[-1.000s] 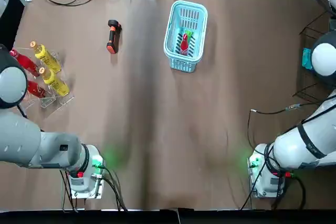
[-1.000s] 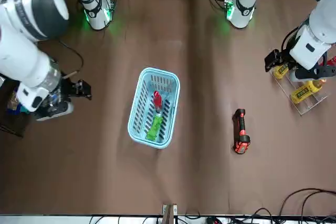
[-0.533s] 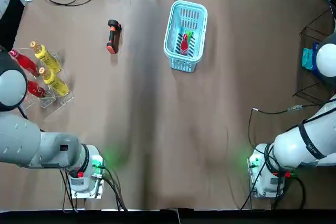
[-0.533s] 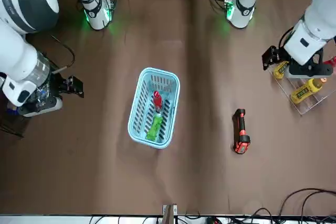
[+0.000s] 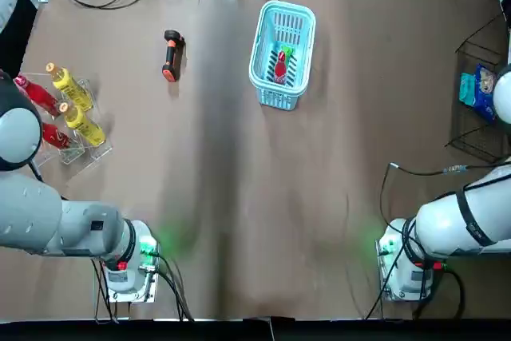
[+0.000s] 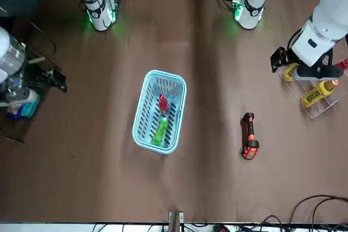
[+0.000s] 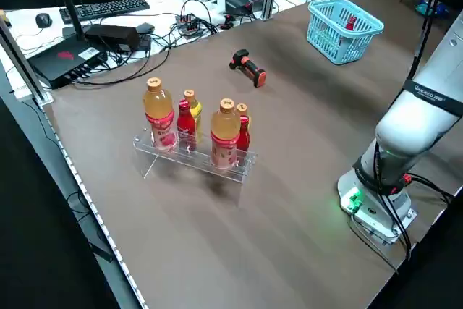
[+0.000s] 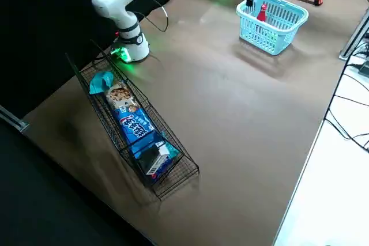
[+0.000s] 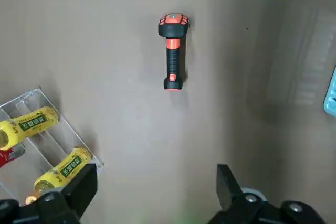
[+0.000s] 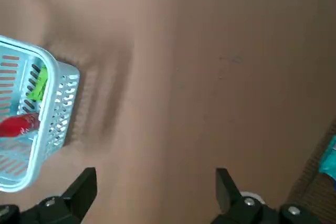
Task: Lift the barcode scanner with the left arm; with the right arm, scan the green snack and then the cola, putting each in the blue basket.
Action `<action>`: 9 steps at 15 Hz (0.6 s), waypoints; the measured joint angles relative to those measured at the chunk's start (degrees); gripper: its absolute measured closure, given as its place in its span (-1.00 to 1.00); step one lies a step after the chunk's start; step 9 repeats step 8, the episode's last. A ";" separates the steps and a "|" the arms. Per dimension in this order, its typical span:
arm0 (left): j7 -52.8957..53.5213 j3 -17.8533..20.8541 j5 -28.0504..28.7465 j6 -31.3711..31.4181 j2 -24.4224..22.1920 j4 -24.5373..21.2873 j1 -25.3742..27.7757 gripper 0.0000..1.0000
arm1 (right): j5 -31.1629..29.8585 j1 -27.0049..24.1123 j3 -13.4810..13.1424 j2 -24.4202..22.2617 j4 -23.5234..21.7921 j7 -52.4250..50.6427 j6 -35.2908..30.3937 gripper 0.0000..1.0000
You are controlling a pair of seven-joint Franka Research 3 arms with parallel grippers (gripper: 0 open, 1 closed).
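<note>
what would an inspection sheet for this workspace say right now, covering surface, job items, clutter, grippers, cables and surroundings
surface: brown table cover, no spills seen
job's things: barcode scanner lying flat, ungripped; blue basket holds the green snack and the cola
clutter: bottle rack at the robot's left edge; wire rack of snack packets at its right edge
grippers: left gripper open and empty, raised by the bottle rack; right gripper open and empty, raised near the wire rack
cables: black cables loose on the table corner by the electronics
surroundings: keyboard and electronics on a side bench; no person seen
</note>
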 joint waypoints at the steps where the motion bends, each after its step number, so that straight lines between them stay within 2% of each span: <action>1: 0.00 0.00 0.02 0.00 0.00 0.10 0.02 -1.00 | 0.00 0.92 -1.24 -1.56 -1.36 -0.66 0.01 -1.00; 7: 0.00 0.00 0.05 0.00 0.00 0.21 0.02 -1.00 | 0.00 2.18 -4.24 -11.45 -11.89 -4.20 3.40 -1.00; 9: -0.01 0.00 0.05 0.00 0.00 0.22 0.02 -1.00 | 0.00 2.18 -4.40 -12.68 -13.39 -4.29 4.11 -1.00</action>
